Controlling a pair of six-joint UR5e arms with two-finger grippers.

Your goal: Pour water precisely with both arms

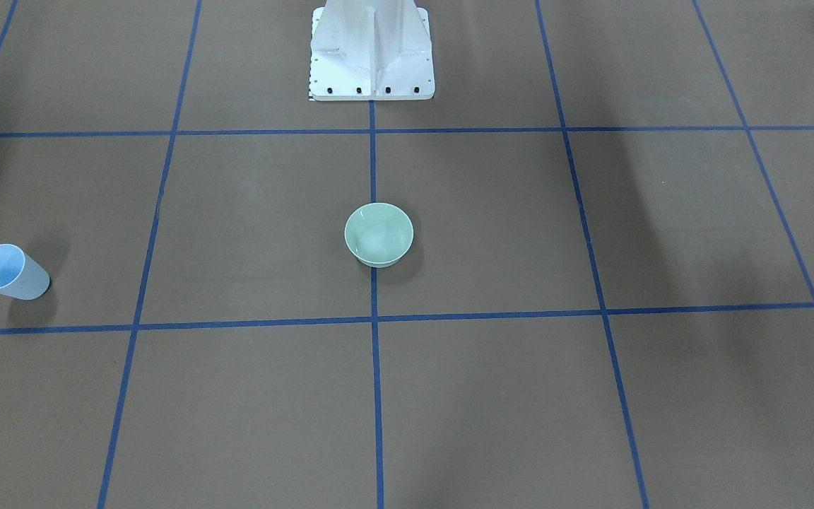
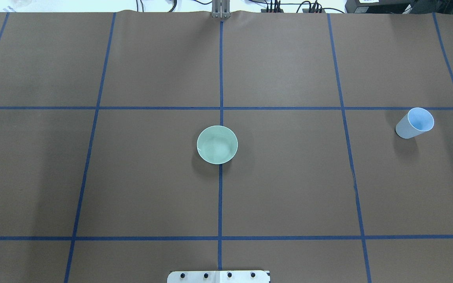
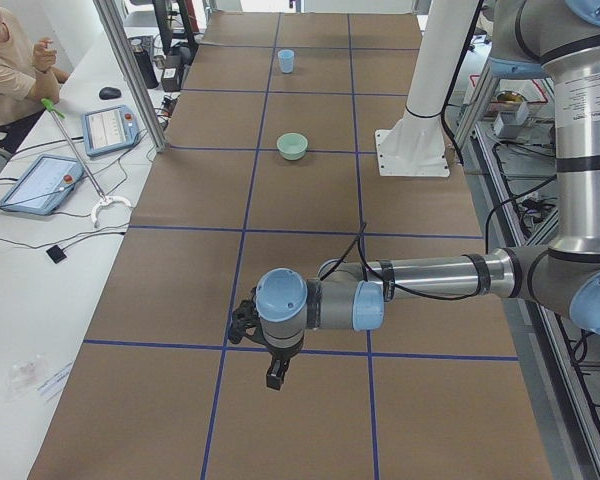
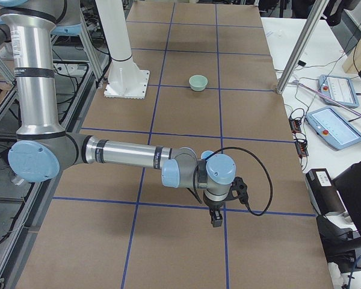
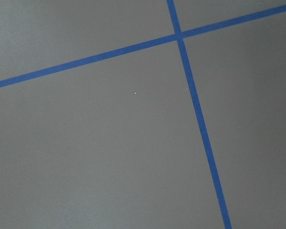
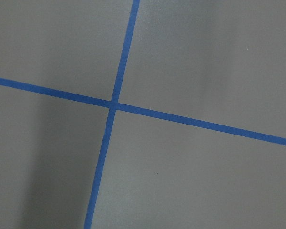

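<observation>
A pale blue cup [image 1: 10,272] [image 2: 415,123] stands upright on the brown table, far out on my right side. A mint-green bowl [image 1: 379,235] [image 2: 217,144] sits on the centre tape line. The water is out of view: I can make out none in the cup or the bowl. Only the side views show both arms. My left gripper [image 3: 276,375] hangs fingers-down over the table's left end, far from the bowl [image 3: 293,146]. My right gripper [image 4: 216,218] hangs likewise at the right end. I cannot tell whether either is open or shut. The wrist views show only bare table and tape.
A white pedestal [image 1: 372,49] stands at the table's robot side. Blue tape lines [image 2: 220,196] divide the brown surface into squares. Beside the table are a person [image 3: 5,70], teach pendants [image 3: 110,128] [image 4: 331,126] and aluminium posts [image 3: 130,70].
</observation>
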